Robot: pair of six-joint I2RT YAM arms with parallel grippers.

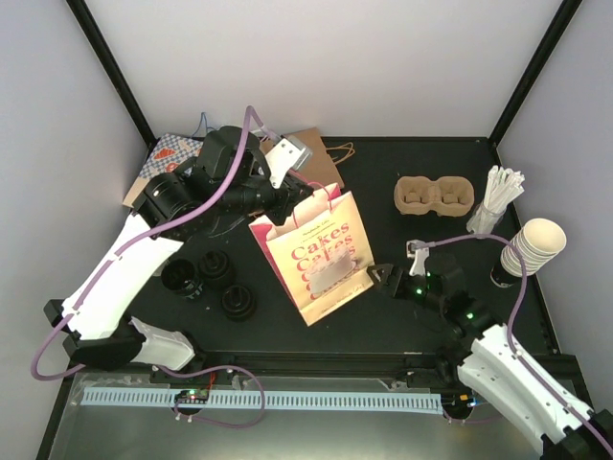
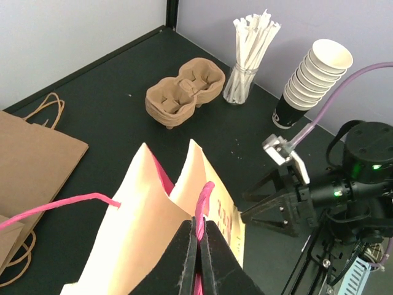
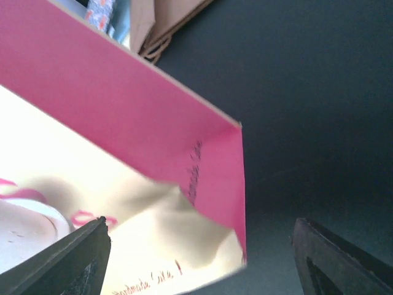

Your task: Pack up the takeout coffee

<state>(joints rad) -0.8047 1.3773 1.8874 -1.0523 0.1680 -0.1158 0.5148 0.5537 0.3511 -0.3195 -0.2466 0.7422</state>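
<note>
Three takeout coffee cups with black lids [image 1: 215, 269] stand at the left of the table, apart from both grippers. A cream "Cakes" paper bag [image 1: 317, 255] with pink handles stands tilted in the middle. My left gripper [image 1: 292, 196] is above the bag's top, shut on a pink handle [image 2: 205, 203]; its own view shows the bag's mouth [image 2: 166, 184] slightly parted. My right gripper [image 1: 375, 276] is open at the bag's lower right corner. In the right wrist view the bag's pink and cream corner [image 3: 209, 184] lies between the wide-spread fingers [image 3: 67, 264], ungripped.
A cardboard cup carrier [image 1: 434, 196] sits at the back right, beside a glass of white straws [image 1: 496, 199] and a leaning stack of lidless cream cups [image 1: 532, 247]. Brown paper bags [image 1: 322, 158] and a patterned bag [image 1: 161, 161] lie at the back left.
</note>
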